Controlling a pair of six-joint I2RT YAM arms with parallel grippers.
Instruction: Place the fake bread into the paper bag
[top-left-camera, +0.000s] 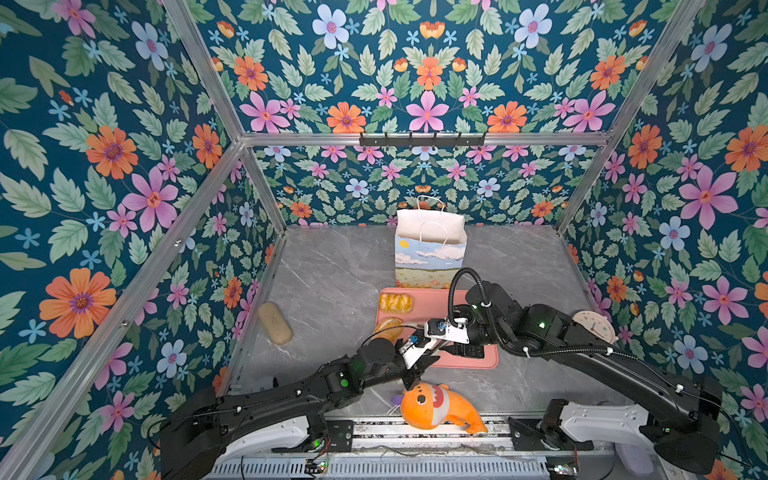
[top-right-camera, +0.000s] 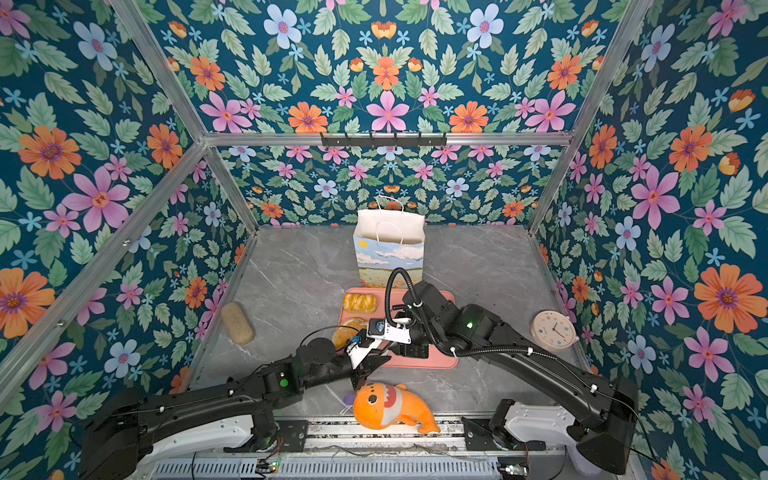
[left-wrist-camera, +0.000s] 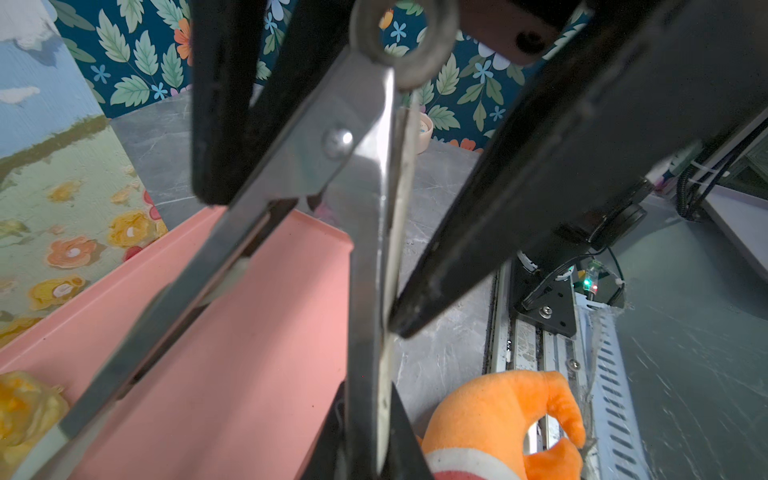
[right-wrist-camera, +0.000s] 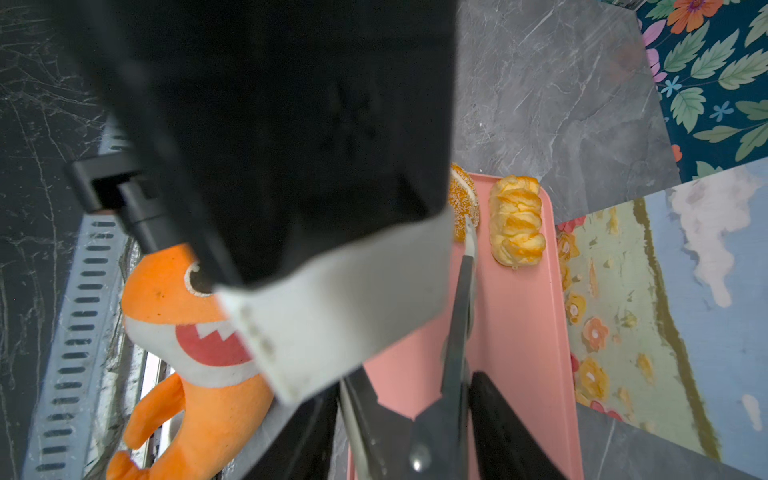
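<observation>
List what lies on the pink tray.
A braided bun and a sesame roll lie on the pink tray, at its left side in both top views. The right gripper and metal tongs cover part of it.

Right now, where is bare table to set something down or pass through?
Bare table lies between the tan block and the pink tray, left of the paper bag, and right of the bag, toward the clock. Crowded: the tray's near edge, where left gripper and right gripper meet at the tongs, plush fish just in front.
</observation>
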